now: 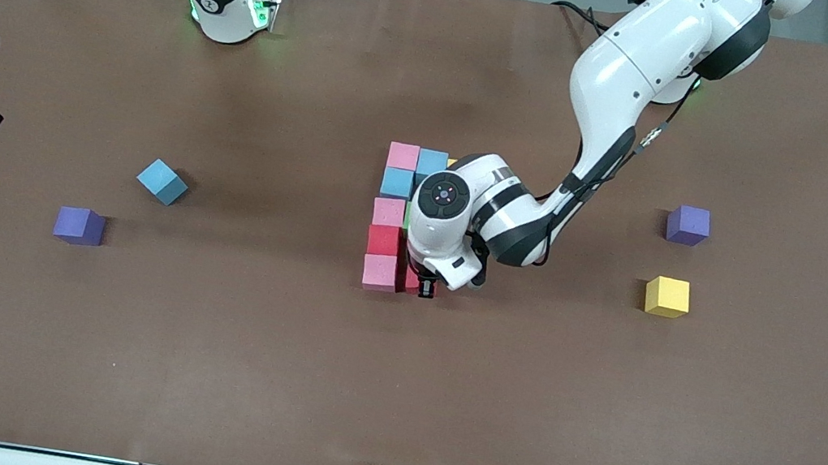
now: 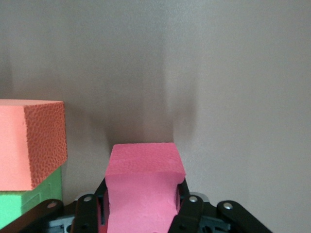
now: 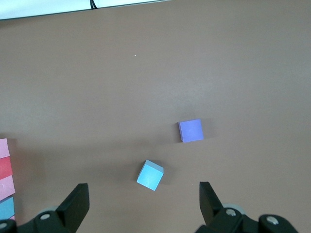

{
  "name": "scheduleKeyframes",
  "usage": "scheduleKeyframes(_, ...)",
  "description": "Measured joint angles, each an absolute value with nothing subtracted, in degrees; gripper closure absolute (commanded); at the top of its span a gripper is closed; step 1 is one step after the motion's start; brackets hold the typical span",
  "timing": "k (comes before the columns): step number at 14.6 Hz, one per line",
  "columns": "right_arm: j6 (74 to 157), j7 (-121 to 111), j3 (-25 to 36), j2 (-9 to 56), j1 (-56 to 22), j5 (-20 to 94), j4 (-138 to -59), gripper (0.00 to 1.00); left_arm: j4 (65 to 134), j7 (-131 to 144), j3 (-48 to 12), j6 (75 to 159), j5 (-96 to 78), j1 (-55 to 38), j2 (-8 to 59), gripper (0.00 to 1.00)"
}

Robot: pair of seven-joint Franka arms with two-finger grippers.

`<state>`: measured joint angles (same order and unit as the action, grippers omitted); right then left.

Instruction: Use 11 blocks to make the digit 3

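Cubes: matt foam w/ fine pores, e.g. orange cube [image 2: 31, 145], red cube [image 2: 146, 187]. Table [image 1: 197, 364]: matt brown covering, smooth. Arm shells [image 1: 627, 67]: glossy white plastic; gripper fingers [image 3: 73, 206]: black, matt.

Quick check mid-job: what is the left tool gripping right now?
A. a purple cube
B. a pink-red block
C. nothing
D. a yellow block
B: the left wrist view shows the left tool shut on a pink-red block, down at the figure.
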<state>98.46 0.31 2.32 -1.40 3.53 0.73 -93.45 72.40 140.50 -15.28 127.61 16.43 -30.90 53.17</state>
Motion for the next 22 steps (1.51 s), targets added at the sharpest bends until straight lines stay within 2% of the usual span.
scheduleKeyframes(22,97.78,-0.2,1.84,-1.03,3.37,0.73,-90.93,0.0,72.48,139.35,-15.29,131.16,16.43,-31.43,53.75,0.78)
